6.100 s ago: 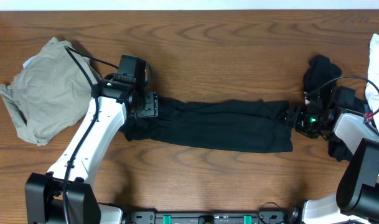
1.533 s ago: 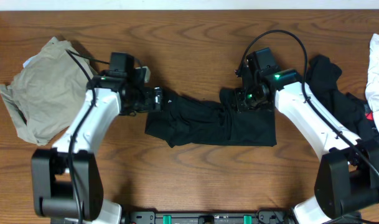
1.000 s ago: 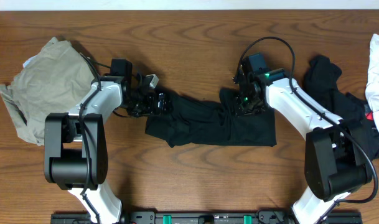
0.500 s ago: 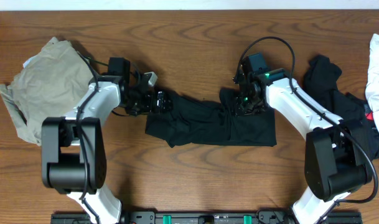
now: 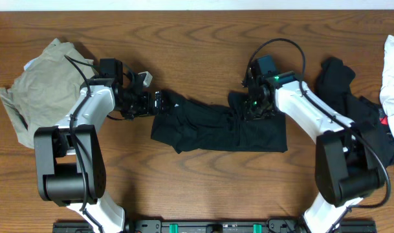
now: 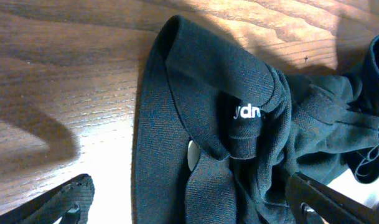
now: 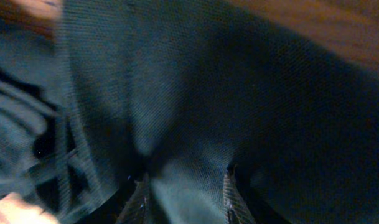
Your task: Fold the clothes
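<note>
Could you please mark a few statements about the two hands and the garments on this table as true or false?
1. The left hand is wide open, with nothing between its fingers. True.
2. The right hand hangs open over bare wood. False: it is closed on a fold of the black garment.
3. The black garment shows a small white logo near the left hand. True.
4. The khaki garment is folded flat on top of the black garment. False: it lies bunched by itself at the left end of the table, apart from the black one.
</note>
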Action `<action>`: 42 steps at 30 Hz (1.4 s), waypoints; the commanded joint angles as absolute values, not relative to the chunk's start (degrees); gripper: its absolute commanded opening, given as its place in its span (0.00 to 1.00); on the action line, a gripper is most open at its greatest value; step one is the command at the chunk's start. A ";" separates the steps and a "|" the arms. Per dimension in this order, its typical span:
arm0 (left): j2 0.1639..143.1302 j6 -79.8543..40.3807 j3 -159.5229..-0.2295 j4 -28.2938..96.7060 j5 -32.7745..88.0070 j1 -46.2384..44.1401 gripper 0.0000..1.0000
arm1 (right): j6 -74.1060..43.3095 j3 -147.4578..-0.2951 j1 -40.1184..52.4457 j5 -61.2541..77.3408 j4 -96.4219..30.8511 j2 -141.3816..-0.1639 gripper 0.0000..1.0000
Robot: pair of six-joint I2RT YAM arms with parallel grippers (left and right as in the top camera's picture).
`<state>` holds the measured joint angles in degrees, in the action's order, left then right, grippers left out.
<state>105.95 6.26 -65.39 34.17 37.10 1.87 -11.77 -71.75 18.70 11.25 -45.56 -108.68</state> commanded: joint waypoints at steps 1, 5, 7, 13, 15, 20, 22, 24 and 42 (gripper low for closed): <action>105.86 7.07 -65.87 34.35 37.08 2.02 1.00 | -12.84 -72.14 19.35 10.98 -45.65 -113.14 0.36; 106.83 7.27 -65.84 34.35 37.08 2.02 1.00 | -12.82 -72.14 19.84 11.38 -45.65 -116.81 0.36; 107.46 7.53 -65.76 34.33 37.06 2.02 1.00 | -12.84 -72.14 19.90 11.42 -45.69 -117.93 0.36; 108.51 7.92 -64.93 33.93 37.04 2.02 1.00 | -12.84 -72.14 20.01 11.64 -45.91 -118.34 0.35; 109.03 7.94 -64.73 33.91 37.01 2.02 1.00 | -12.84 -72.14 20.01 11.86 -45.84 -118.34 0.35; 111.66 7.92 -64.60 34.17 36.60 2.02 1.00 | -12.84 -72.14 20.01 12.05 -45.84 -118.34 0.35; 113.23 7.90 -64.60 34.52 36.60 2.00 1.00 | -12.84 -72.14 20.01 12.05 -45.84 -118.34 0.35; 114.63 7.88 -64.60 35.09 36.62 1.83 1.00 | -12.84 -72.14 20.01 12.05 -45.84 -118.34 0.35; 116.27 7.73 -64.62 35.94 36.67 -2.90 0.68 | -12.84 -72.14 20.01 12.05 -45.82 -118.34 0.35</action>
